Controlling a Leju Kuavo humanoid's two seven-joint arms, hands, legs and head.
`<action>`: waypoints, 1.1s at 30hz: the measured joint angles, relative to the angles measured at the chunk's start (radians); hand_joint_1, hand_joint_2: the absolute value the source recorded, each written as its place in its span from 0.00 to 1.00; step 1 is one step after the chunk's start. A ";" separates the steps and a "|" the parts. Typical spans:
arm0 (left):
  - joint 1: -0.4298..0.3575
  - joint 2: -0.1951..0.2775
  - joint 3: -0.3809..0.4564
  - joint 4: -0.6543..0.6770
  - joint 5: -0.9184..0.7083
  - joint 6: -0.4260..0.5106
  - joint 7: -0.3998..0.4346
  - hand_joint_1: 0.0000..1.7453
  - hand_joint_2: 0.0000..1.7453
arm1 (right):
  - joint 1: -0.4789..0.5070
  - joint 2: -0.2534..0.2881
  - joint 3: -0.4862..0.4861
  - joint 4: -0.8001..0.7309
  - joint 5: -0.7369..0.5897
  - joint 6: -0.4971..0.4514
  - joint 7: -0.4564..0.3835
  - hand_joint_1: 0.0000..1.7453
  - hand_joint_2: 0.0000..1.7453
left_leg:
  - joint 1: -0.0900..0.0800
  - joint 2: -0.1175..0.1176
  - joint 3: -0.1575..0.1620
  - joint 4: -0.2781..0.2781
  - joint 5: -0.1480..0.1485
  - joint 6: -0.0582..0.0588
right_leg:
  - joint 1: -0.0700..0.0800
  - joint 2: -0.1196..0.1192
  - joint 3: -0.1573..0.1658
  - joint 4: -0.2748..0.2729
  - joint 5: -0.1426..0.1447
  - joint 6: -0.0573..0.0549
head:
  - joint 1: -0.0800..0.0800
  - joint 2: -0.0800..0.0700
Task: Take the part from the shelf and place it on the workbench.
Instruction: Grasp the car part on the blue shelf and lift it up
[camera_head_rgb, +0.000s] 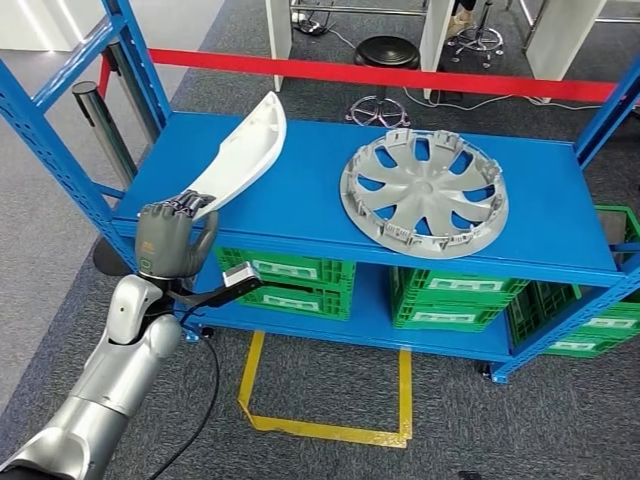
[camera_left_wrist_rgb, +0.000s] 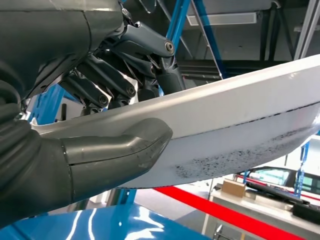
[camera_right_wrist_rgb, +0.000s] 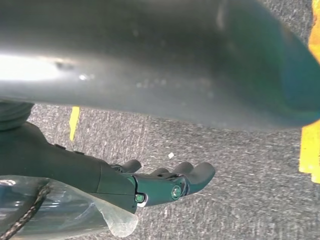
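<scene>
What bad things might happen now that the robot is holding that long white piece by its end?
The left hand grips the white part only at one end, so the long free end might tip or slip from between the thumb and fingers. That far end hangs over the blue shelf, so swinging it out could knock the shelf post. It probably won't reach the hubcap, which lies farther along.

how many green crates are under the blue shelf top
6 at least: two green crates on the lower level at left, two mid-right, two far right by the shelf frame; others may be hidden.
</scene>
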 joint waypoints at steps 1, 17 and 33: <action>-0.001 0.000 0.000 0.001 0.000 0.000 0.000 1.00 1.00 | -0.001 0.000 0.000 0.000 0.000 0.000 0.000 0.00 0.00 | -0.001 0.000 -0.010 0.007 0.007 -0.005 | 0.000 0.001 0.047 -0.065 -0.010 -0.002 | -0.001 0.000; -0.008 0.000 -0.005 0.025 0.010 0.005 -0.006 1.00 1.00 | -0.001 -0.001 -0.010 0.001 -0.004 0.005 0.013 0.00 0.00 | -0.003 -0.011 0.140 0.025 -0.120 -0.008 | 0.008 -0.001 -0.056 -0.140 0.093 -0.053 | -0.005 0.000; 0.045 0.024 -0.008 0.312 -0.053 -0.019 0.061 1.00 1.00 | -0.002 -0.022 -0.026 0.000 -0.017 0.010 0.044 0.00 0.00 | -0.005 0.000 -0.029 -0.011 0.044 -0.014 | 0.001 0.002 0.115 -0.147 -0.039 -0.017 | 0.003 0.000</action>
